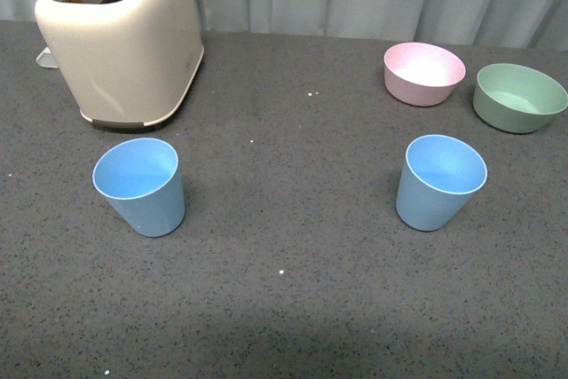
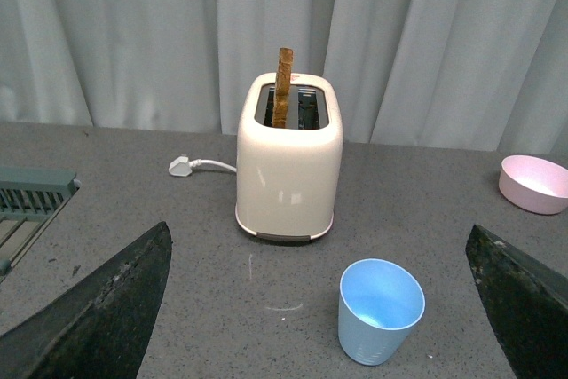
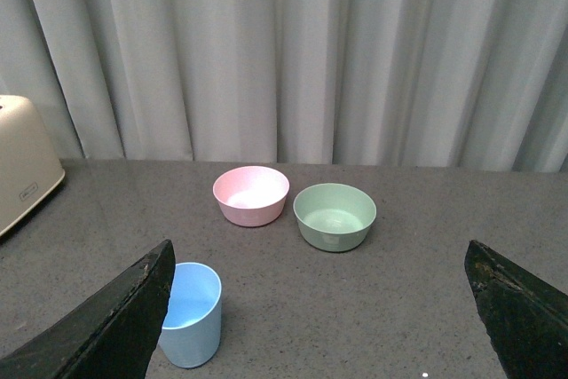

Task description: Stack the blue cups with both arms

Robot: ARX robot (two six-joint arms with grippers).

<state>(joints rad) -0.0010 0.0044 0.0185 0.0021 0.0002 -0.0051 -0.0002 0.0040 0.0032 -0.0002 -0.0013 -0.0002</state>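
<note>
Two light blue cups stand upright and apart on the dark grey table. One blue cup (image 1: pixel 142 185) is at the left, in front of the toaster; the left wrist view shows this left cup (image 2: pixel 380 310) on the table between the wide-apart fingers of my open left gripper (image 2: pixel 324 308), well short of them. The other blue cup (image 1: pixel 440 181) is at the right. In the right wrist view that cup (image 3: pixel 192 312) stands beside one finger of my open right gripper (image 3: pixel 324 317). Both cups are empty. Neither arm shows in the front view.
A cream toaster (image 1: pixel 124 37) with a slice of toast stands at the back left, its white plug (image 2: pixel 181 166) lying beside it. A pink bowl (image 1: pixel 423 73) and a green bowl (image 1: pixel 518 97) sit at the back right. Grey curtains hang behind. A grey-green rack (image 2: pixel 31 197) lies far left.
</note>
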